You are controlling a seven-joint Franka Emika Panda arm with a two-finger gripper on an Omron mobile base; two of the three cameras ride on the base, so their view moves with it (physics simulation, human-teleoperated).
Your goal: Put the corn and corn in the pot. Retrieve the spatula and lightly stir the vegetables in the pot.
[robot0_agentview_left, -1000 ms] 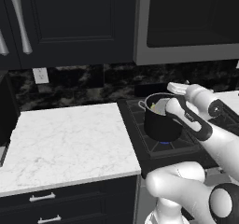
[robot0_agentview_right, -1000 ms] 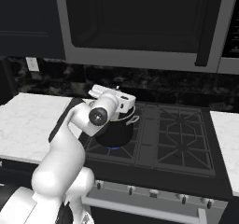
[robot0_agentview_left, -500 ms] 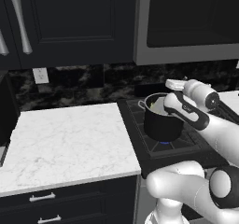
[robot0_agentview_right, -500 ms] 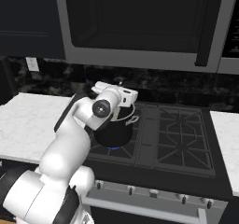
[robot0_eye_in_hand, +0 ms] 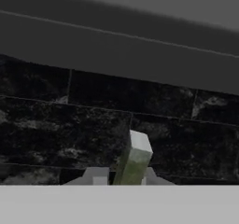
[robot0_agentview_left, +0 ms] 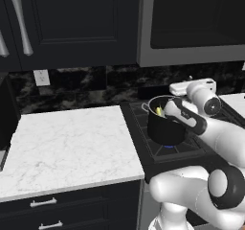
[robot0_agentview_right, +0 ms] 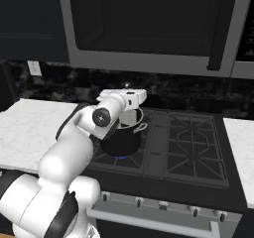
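Corn (robot0_agentview_left: 158, 111) half-hidden in pot (robot0_agentview_left: 165, 128) behind arm; fingers (robot0_eye_in_hand: 97, 175) cropped.

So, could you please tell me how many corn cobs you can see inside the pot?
1: a yellow corn cob shows inside the pot, near its left wall in the left base view. The arm covers part of the opening, so another may be hidden.
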